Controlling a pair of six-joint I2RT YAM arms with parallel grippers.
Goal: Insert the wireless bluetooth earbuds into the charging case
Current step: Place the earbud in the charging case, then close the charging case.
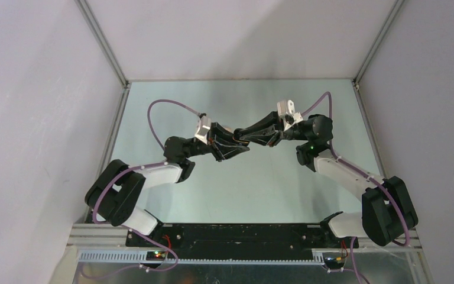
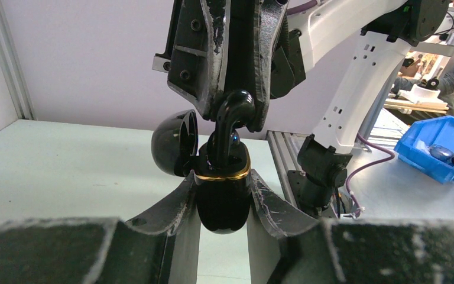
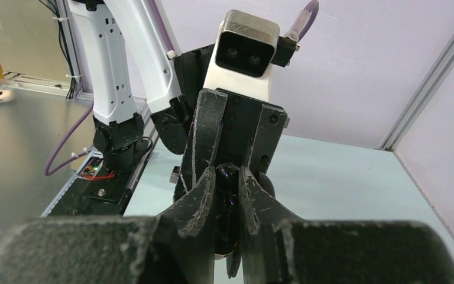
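Nearly seated, a black bud [image 2: 229, 141] pinched tight in the right claw [image 2: 236, 112] stands tip-down in the mouth of the open case [image 2: 221, 208], which the left claw [image 2: 223, 190] clamps by its body; release remains, and no other buds show.

arms: two, left arm [image 1: 153, 173] and right arm [image 1: 346, 171], both bolted at the near edge of the table [image 1: 242, 195]
grippers: two, left gripper [image 2: 223, 188] and right gripper [image 3: 226, 177], tips together over the table's middle
fingers [image 2: 171, 207]: four, two per gripper
charging case [image 2: 223, 210]: one, black with a gold rim
lid [image 2: 174, 142]: one, swung open
earbuds in view: one, a black earbud [image 2: 234, 115]
purple cables [image 1: 151, 115]: two, one per arm
wrist cameras [image 1: 203, 128]: two, one per arm
blue bin [image 2: 434, 145]: one, off the table
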